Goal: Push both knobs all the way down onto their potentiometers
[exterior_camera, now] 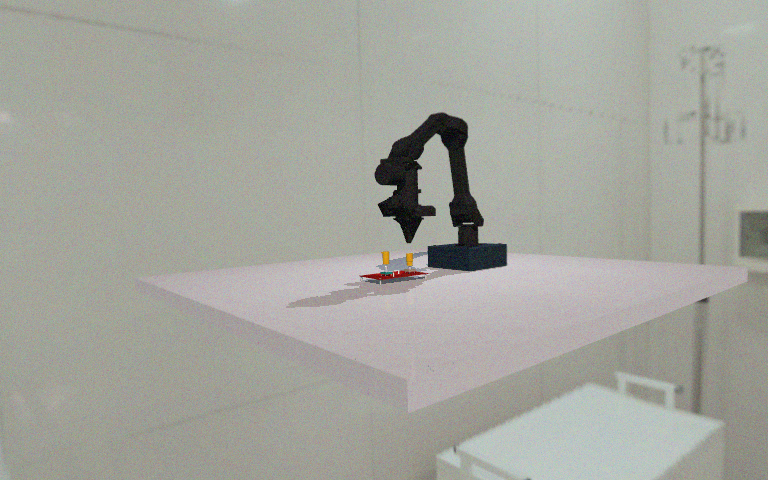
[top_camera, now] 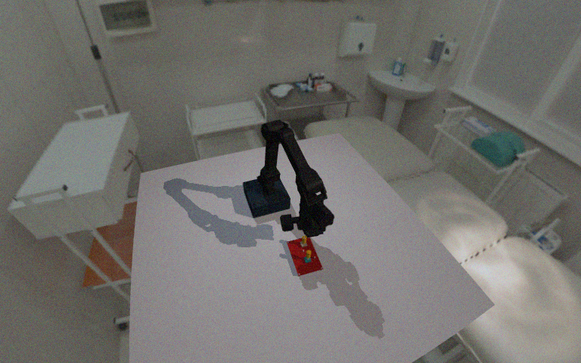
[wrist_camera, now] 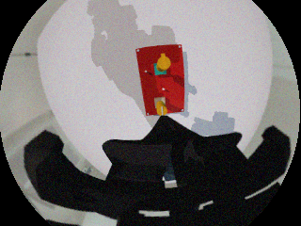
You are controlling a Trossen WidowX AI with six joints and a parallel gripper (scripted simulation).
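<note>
The red circuit board [top_camera: 309, 268] [exterior_camera: 370, 277] [wrist_camera: 150, 89] stands on short legs on the table. One yellow knob [top_camera: 308, 254] [exterior_camera: 385, 257] [wrist_camera: 164, 62] stands upright over the teal potentiometer [top_camera: 308, 260] [wrist_camera: 159, 71], with pale shaft showing between them in the exterior view. The other yellow knob [top_camera: 304, 239] [exterior_camera: 409, 259] [wrist_camera: 162, 108] is over the pale grey potentiometer [top_camera: 303, 244] [wrist_camera: 160, 100], nearer the arm's base; its gap is too small to judge. My gripper [exterior_camera: 408, 241] [wrist_camera: 163, 118] is shut and empty, pointing down, a little above this second knob in the exterior view, not touching it.
The dark blue base block [top_camera: 266, 201] [exterior_camera: 467, 257] of the arm stands behind the board. Small pale parts stick up from the board between the two potentiometers. The arm's shadows fall across the table [top_camera: 192, 299] [exterior_camera: 509, 316].
</note>
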